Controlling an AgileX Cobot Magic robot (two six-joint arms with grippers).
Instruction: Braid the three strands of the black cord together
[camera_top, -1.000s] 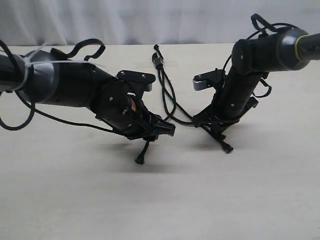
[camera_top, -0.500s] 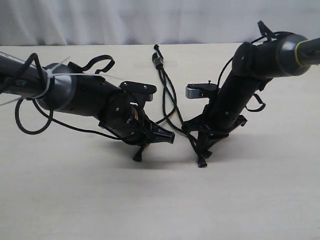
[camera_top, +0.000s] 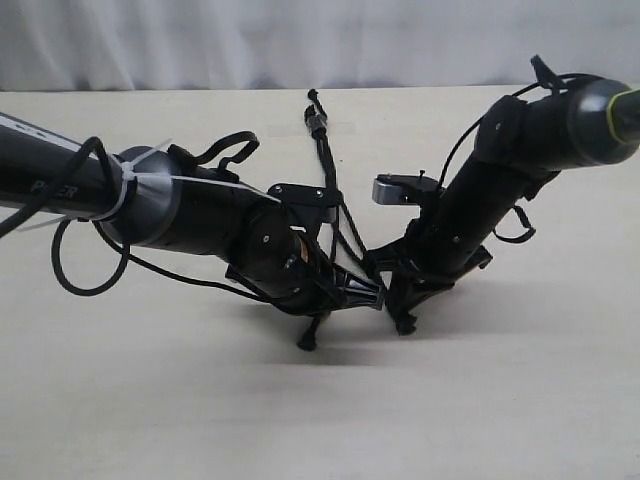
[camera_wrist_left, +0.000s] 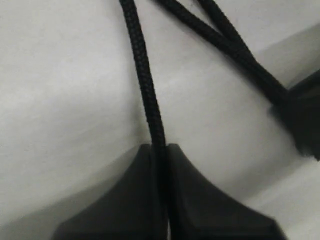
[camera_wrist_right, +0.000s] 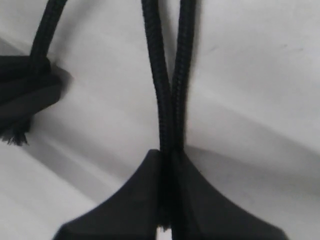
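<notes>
Clenching a single strand in the left jaws, and pinching the other two strands side by side in the right jaws. Holding the black cord along the pale bench, bound end resting toward the far edge, strands running down to the meeting of both wrists mid-bench.

Risking a knock between the two sets of jaws, working almost tip to tip. Risking one of the paired strands slipping free, by sharing one pinch and gripping neither squarely. Risking dragging the bound end across the bench with any firm pull; not showing clearly any pin or tape on it. Risking losing the left strand too, with only a short tail dangling below the grip.

Hiding the crossing point behind the left wrist in the exterior view, so not telling the number of plaits made, if any. Cutting off the strand ends in both wrist views, apart from a frayed tip showing at the edge of the right wrist view beside the left jaws.
</notes>
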